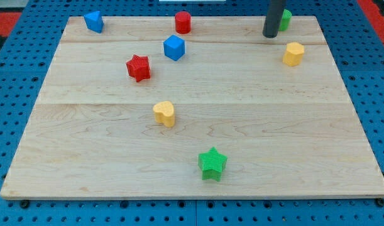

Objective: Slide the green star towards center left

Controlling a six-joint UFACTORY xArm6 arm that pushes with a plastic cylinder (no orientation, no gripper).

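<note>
Green star point(212, 164) sits bottom center of the board point(273, 125). The rod's tip point(270, 35) is top right, near a green block point(285, 19). No jaws on this rig.

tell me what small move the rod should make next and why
Probably bring my tip down toward the view's bottom, to the right side of the green star. The tip sits at the view's top right beside a green block, far from the star, and pushing it left needs contact from its right.

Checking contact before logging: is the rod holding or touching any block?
Nothing is held. My tip sits at the view's top right beside a green block, far from the green star.
</note>
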